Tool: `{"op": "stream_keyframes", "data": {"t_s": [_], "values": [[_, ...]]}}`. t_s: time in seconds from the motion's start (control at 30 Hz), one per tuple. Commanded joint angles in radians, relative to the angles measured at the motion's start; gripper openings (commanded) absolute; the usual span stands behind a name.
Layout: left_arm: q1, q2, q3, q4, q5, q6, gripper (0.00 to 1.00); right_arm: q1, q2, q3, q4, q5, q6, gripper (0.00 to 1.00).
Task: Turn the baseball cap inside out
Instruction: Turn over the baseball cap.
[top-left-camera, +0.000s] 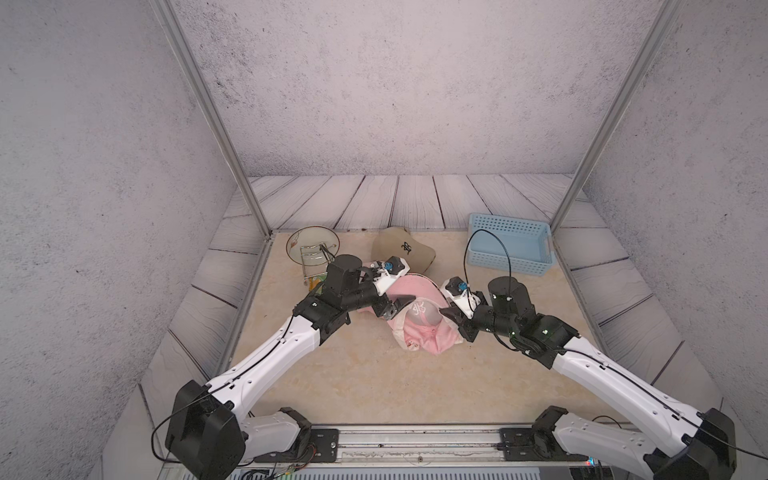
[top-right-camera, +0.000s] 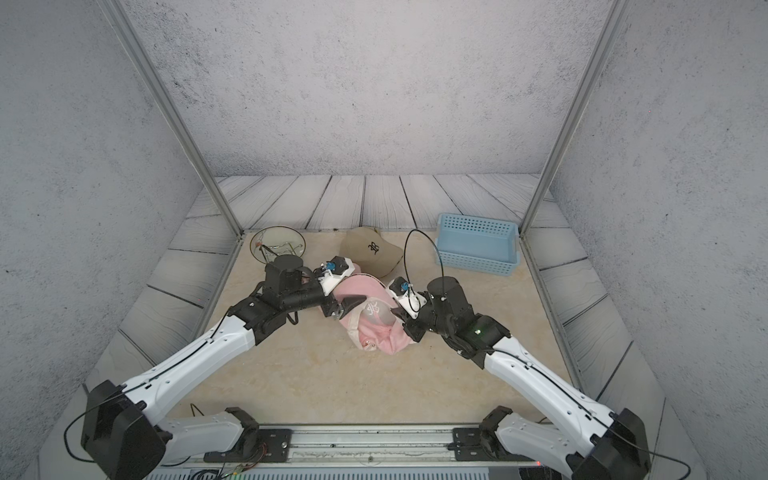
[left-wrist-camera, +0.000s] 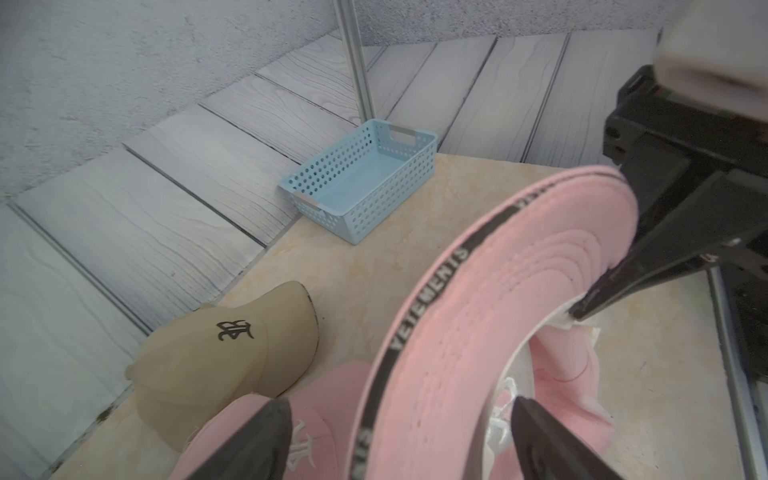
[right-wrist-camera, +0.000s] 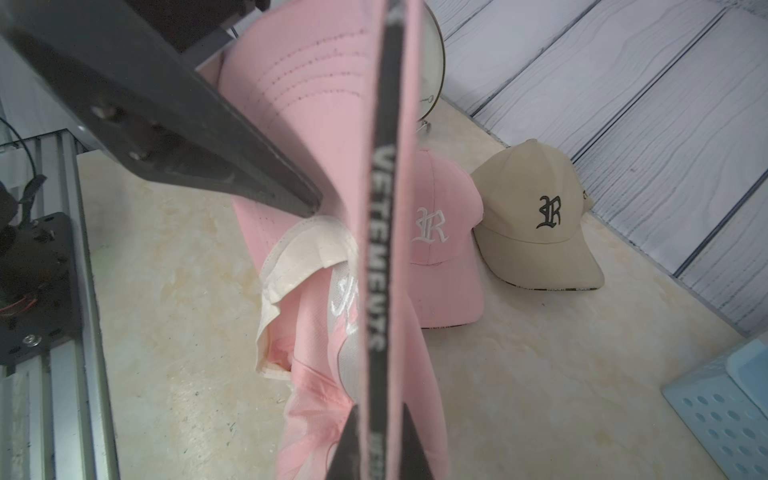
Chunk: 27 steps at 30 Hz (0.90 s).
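Grey rough-plastered walls and a rim of pale wood-look planks close in a beige marbled tabletop (top-left-camera: 353, 374). At its centre is the pink fabric baseball cap (top-left-camera: 430, 338), partly turned. Its crown hangs crumpled above the surface on the 6 o'clock side, showing white lining, a cream sweatband and the back of a stitched letter. Its stiff brim (left-wrist-camera: 478, 311), edged with a black band lettered VETEMENTS, is lifted off the table toward 12 o'clock.

The right gripper (top-left-camera: 453, 319) comes in from 4 o'clock and is pinched tight across the brim's banded edge. The right wrist view shows a fingertip pressed against each face of it. The left gripper (top-left-camera: 401, 306) reaches in from 8 o'clock with its fingers (left-wrist-camera: 266, 432) spread wide, one on each side of the brim, clamping nothing. One fingertip sits right by the sweatband under the brim; whether it touches cannot be told.

A second pink cap with a white gothic letter (right-wrist-camera: 440, 257) rests just behind the held one, mostly hidden under the left wrist in both top views. A beige cap with a black gothic letter (top-left-camera: 401, 249) sits at 12 o'clock, beside it. A light-blue perforated plastic basket (top-left-camera: 509, 266) stands at 2 o'clock near the corner post. A round glass disc on a wire stand (top-left-camera: 309, 243) is at 10 o'clock.
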Motion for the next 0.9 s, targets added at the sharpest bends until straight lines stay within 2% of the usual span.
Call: {"op": "stream_keyframes", "data": {"t_s": [0.0, 0.03, 0.13, 0.2, 0.23, 0.33, 0.47, 0.53, 0.87], "values": [[0.005, 0.009, 0.046, -0.020, 0.182, 0.034, 0.77, -0.001, -0.024, 0.031, 0.007, -0.074, 0.017, 0.00], [0.005, 0.013, 0.051, -0.025, 0.214, 0.032, 0.68, -0.001, -0.023, 0.031, 0.008, -0.077, 0.018, 0.00], [0.005, 0.024, 0.062, -0.025, 0.281, 0.015, 0.33, -0.006, -0.013, 0.031, 0.014, -0.096, 0.026, 0.00], [0.006, 0.023, 0.078, -0.043, 0.265, 0.006, 0.04, -0.016, -0.005, 0.028, 0.020, -0.124, 0.041, 0.00], [0.008, 0.017, 0.086, -0.061, 0.244, 0.009, 0.00, -0.024, 0.001, 0.024, 0.024, -0.153, 0.046, 0.00], [0.029, -0.009, 0.109, -0.098, 0.208, -0.007, 0.00, -0.054, 0.013, 0.006, 0.045, -0.215, 0.067, 0.00], [0.063, -0.041, 0.144, -0.141, 0.215, -0.032, 0.00, -0.094, 0.021, -0.031, 0.095, -0.299, 0.087, 0.22], [0.071, -0.052, 0.158, -0.157, 0.215, -0.036, 0.00, -0.101, 0.031, -0.034, 0.099, -0.328, 0.083, 0.28], [0.109, -0.116, 0.155, -0.134, 0.128, -0.080, 0.00, -0.115, 0.068, -0.051, 0.086, -0.397, 0.067, 0.33]]}}
